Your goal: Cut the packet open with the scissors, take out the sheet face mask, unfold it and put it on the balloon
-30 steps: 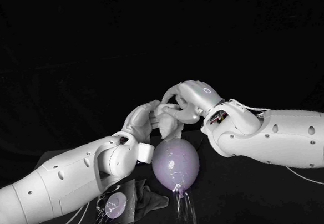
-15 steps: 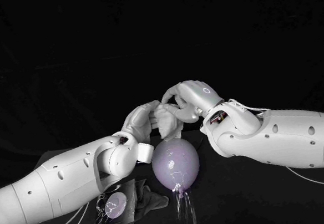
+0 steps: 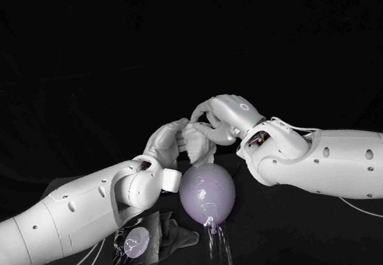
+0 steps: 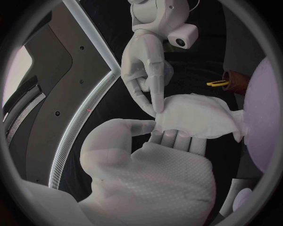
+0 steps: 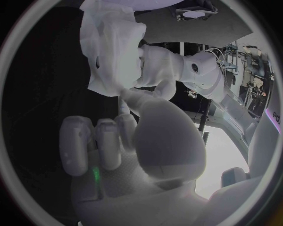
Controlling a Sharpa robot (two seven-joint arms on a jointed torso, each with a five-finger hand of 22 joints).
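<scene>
A pale purple balloon (image 3: 208, 195) stands upright on a clear stand near the table's middle. Just above its top hangs the white sheet face mask (image 3: 199, 146), still partly folded. My left hand (image 3: 167, 142) pinches one edge of the mask (image 4: 197, 115) between thumb and fingers. My right hand (image 3: 223, 118) pinches the same mask (image 5: 112, 52) from the other side, fingertips close to the left hand's. The dark opened packet (image 3: 134, 242) lies on the table under my left forearm. In the left wrist view the right hand (image 4: 144, 61) reaches down to the mask beside the balloon (image 4: 265, 117).
A yellow-handled tool (image 4: 218, 83), likely the scissors, sticks out of a brown holder beyond the mask. The balloon's clear stand (image 3: 219, 254) rises from the front edge. Both forearms crowd the space either side of the balloon.
</scene>
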